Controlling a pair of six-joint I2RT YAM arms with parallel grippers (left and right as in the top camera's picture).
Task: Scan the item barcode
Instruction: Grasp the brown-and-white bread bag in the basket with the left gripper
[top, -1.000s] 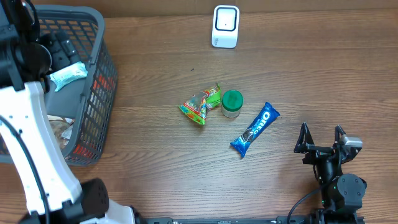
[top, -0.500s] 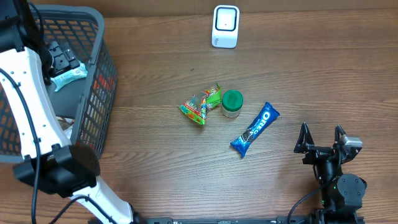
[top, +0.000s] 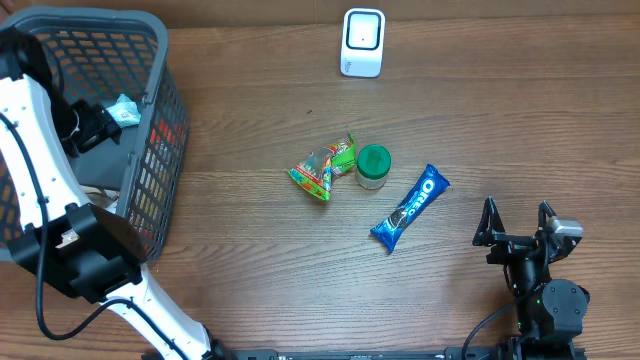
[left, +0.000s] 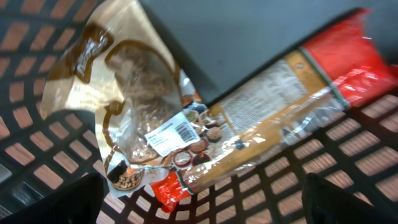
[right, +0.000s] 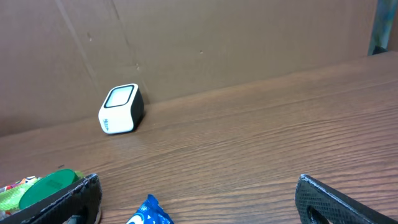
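Observation:
In the left wrist view my left gripper (left: 205, 208) hangs open and holds nothing, over the solid floor of the grey basket (left: 348, 163). Below it lies a brown snack bag (left: 134, 81) with a white barcode label (left: 171, 134) facing up. A clear-wrapped packet with red ends (left: 292, 99) lies beside it. From overhead the left gripper (top: 90, 125) is inside the basket (top: 172, 130), next to a teal packet (top: 125, 108). The white scanner (top: 362, 42) stands at the table's back edge. My right gripper (top: 518, 225) rests open and empty at the front right.
A blue Oreo packet (top: 410, 208), a green-lidded jar (top: 373, 165) and a green-orange candy bag (top: 323, 168) lie mid-table. The right wrist view shows the scanner (right: 121, 109), the jar lid (right: 46, 186) and the Oreo tip (right: 149, 214).
The left arm has swung across the basket and its gripper now sits lower inside it. The teal packet has not moved. The right arm has not moved.

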